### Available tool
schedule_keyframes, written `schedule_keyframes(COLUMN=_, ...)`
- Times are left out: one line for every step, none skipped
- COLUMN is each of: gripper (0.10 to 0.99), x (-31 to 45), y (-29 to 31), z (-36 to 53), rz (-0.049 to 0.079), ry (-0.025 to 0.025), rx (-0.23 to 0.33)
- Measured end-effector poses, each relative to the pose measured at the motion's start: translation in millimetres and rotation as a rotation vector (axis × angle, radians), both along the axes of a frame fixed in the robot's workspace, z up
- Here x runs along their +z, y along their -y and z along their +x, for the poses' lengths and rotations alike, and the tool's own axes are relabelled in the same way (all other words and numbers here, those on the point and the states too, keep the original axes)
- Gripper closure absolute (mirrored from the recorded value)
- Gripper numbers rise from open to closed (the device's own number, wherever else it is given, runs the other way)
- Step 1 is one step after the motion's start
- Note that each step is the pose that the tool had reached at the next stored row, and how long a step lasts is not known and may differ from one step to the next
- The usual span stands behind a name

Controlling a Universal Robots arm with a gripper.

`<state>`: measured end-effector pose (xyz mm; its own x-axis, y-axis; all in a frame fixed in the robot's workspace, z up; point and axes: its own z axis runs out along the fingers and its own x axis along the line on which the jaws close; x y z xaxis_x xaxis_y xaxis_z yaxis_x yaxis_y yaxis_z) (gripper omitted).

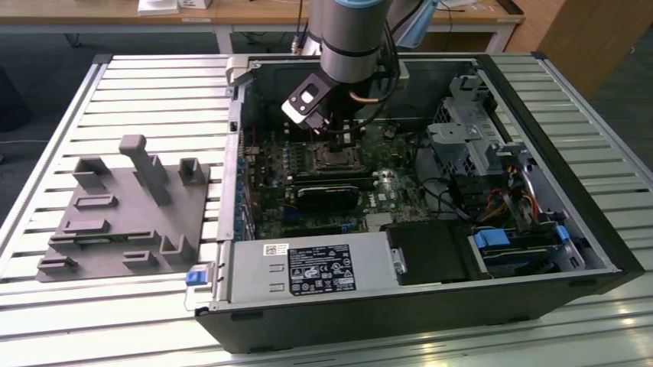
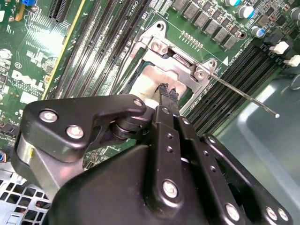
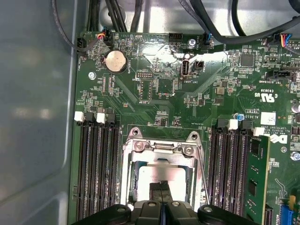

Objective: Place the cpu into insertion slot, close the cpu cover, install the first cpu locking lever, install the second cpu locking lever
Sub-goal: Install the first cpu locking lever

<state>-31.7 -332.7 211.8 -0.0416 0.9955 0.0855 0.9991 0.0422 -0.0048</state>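
Aluminium slatted tabletop (image 1: pixel 153 76) carries an open black computer case (image 1: pixel 408 321) on its half toward the exterior view's right. A grey fixture (image 1: pixel 112 222) sits on the other half, close beside the case.

The arm (image 1: pixel 352 38) drops in near-vertical from the case's far edge, wrist down over the middle of the green motherboard (image 3: pixel 154 89).

The insertion slot (image 1: pixel 332 158) sits mid-board between two banks of long memory slots (image 3: pixel 98 164).

Step, as judged: the cpu (image 3: pixel 154 176) is already in the slot, its silver top showing. The cpu cover (image 3: pixel 162 148) looks laid down around it, frame rim at the chip's edges; can't tell if it is fully flat.

One thin wire locking lever (image 2: pixel 243 96) sticks out free from the slot's corner toward the case wall, not hooked. So levers are not yet installed, and the work stands at the cover/first-lever stage.

Judgement on the move in hand: needs a clean contact on that thin wire and no sideways drag on chip or frame.

End effector (image 2: pixel 168 91): fingers pressed together, narrow, nothing seen between them. The tips are over the cpu's top inside the cover window, touching or just above; can't tell which.
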Motion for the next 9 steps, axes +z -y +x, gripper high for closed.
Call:
schedule_keyframes(gripper=0.980, x=0.3, y=0.0, z=0.0, rz=0.000, ry=0.0000, rx=0.000)
schedule_keyframes(gripper=0.980, x=0.6, y=0.0, z=0.0, rz=0.000, ry=0.0000, rx=0.000)
schedule_keyframes(gripper=0.980, x=0.7, y=0.0, z=0.0, rz=0.000, ry=0.0002, rx=0.000)
schedule_keyframes(gripper=0.980, x=1.3, y=0.0, z=0.0, rz=0.000, ry=0.0000, rx=0.000)
schedule_keyframes(gripper=0.980, x=1.5, y=0.0, z=0.0, rz=0.000, ry=0.0000, rx=0.000)
schedule_keyframes(gripper=0.980, x=1.5, y=0.0, z=0.0, rz=0.000, ry=0.0000, rx=0.000)
schedule_keyframes(gripper=0.980, x=1.5, y=0.0, z=0.0, rz=0.000, ry=0.0000, rx=0.000)
schedule_keyframes(gripper=0.980, x=1.6, y=0.0, z=0.0, rz=0.000, ry=0.0001, rx=0.000)
schedule_keyframes(gripper=0.980, x=1.7, y=0.0, z=0.0, rz=0.000, ry=0.0000, rx=0.000)
